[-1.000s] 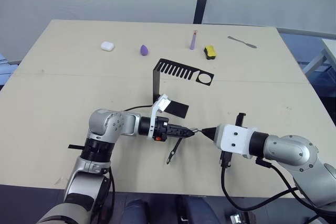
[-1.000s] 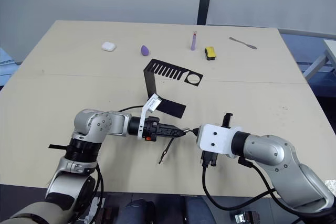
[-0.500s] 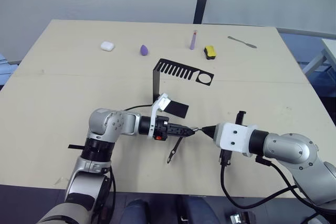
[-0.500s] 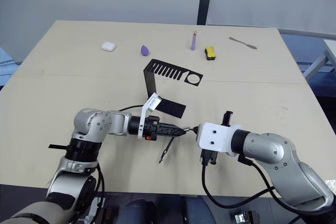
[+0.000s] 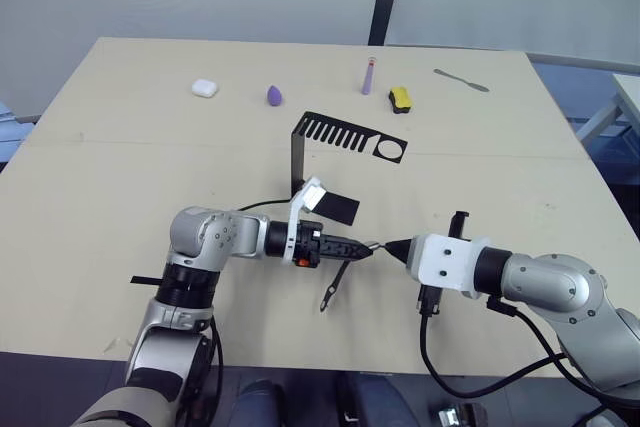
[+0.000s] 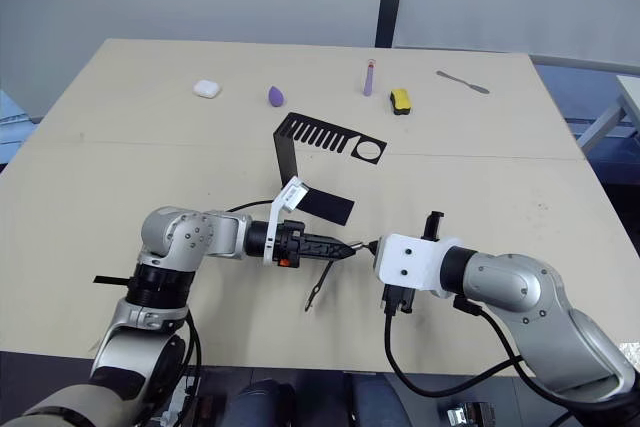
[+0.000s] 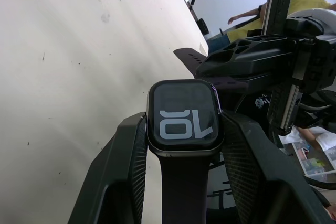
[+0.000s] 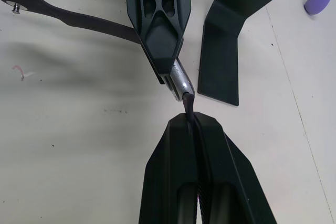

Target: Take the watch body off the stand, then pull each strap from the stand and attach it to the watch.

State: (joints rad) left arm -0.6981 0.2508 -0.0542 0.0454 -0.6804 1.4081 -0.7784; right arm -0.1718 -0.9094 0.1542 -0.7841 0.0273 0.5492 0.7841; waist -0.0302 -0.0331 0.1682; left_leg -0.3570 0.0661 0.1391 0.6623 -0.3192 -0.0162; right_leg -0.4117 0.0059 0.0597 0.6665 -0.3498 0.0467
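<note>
Watch body [image 7: 184, 116] sits clamped between the left pincer's fingers [image 7: 123, 156], one strap [image 7: 181, 192] attached. Facing it, the right pincer [image 8: 195, 124] pinches the second strap [image 8: 189, 103] against the body's edge. From the head, both pincers meet above the worktop [image 5: 100, 177], the stand [image 5: 340, 152] just beyond.

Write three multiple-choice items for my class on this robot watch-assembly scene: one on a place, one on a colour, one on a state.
1. Where is the watch body?
A. On the stand's top arm
B. Between the left gripper's fingers
C. Lying beside the white case

2. What colour is the small teardrop-shaped object at the far side of the table?
A. Purple
B. Green
C. Red

3. What is the right gripper doing?
A. Open above the stand
B. Shut on nothing
C. Shut on a strap at the watch body's edge

Answers:
1 B: the left gripper clamps it on both sides.
2 A: it is plainly purple.
3 C: the strap runs from its closed fingers to the case, with the stand apart.
</note>
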